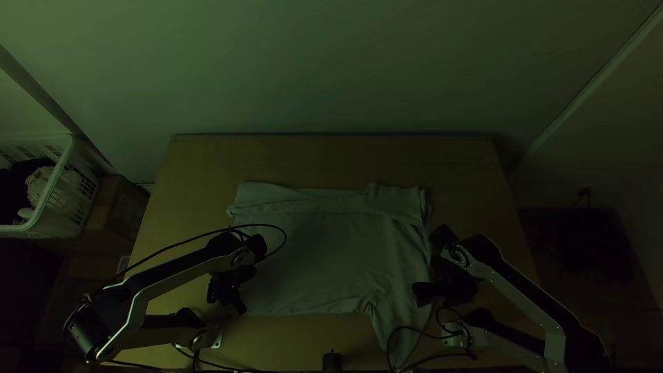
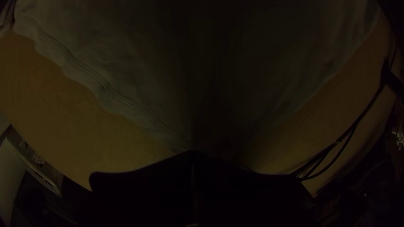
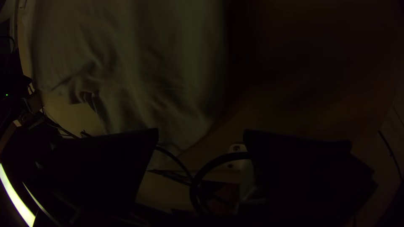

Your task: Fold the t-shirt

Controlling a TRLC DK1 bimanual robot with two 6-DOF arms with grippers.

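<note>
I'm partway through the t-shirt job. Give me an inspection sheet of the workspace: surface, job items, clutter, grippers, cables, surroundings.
Surface: light wooden table, dimly lit.
Job items: t-shirt spread out, not a folded bundle; wrinkled toward its near right, where one part juts toward the near edge.
Clutter: small dark object at the near edge.
Left gripper: by the shirt's near-left corner; cannot tell whether it pinches cloth.
Right gripper: open, near the shirt's right side.
Cables: one black cable loops above the shirt's left part, another above the jutting part.
Surroundings: white basket of cloth items, left of the table.
</note>
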